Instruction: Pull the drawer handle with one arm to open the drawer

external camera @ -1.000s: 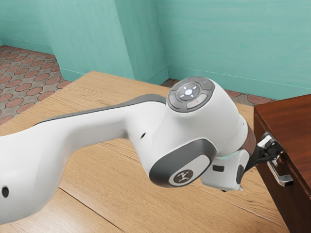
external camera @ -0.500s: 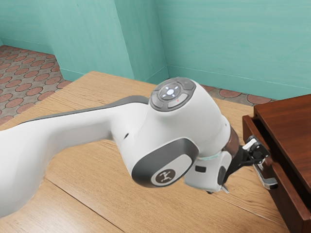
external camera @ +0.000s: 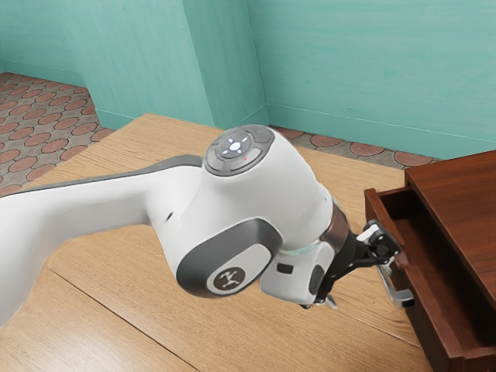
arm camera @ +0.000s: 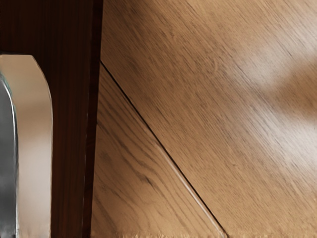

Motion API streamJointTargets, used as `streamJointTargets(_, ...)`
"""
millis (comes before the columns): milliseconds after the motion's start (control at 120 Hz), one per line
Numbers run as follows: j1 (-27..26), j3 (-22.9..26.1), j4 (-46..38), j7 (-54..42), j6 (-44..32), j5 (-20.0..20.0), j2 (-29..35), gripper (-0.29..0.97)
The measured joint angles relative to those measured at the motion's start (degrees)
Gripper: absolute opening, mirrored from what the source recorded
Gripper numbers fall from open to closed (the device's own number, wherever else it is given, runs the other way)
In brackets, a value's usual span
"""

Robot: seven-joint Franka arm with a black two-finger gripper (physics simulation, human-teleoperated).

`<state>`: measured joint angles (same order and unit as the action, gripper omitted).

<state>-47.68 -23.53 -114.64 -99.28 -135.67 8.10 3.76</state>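
Two black fingers of gripper (external camera: 381,246) clamp drawer handle (external camera: 397,287); handle runs toward 5 o'clock from gripper; drawer (external camera: 375,204) partly open

The exterior camera looks down from the arm's side, fairly near, while the wrist camera peers very closely, both sharing the dark brown wooden drawer front (external camera: 422,329) (arm camera: 69,99), the silver metal handle (external camera: 394,280) (arm camera: 29,148) at the fingers and the light oak plank tabletop (external camera: 116,325) (arm camera: 223,124) below them.
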Motion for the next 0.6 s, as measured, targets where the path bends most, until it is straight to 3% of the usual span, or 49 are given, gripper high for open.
streamJointTargets(600, 0.98, -0.08, -5.74, -1.74, 3.24, 4.0, 6.81, 0.66)
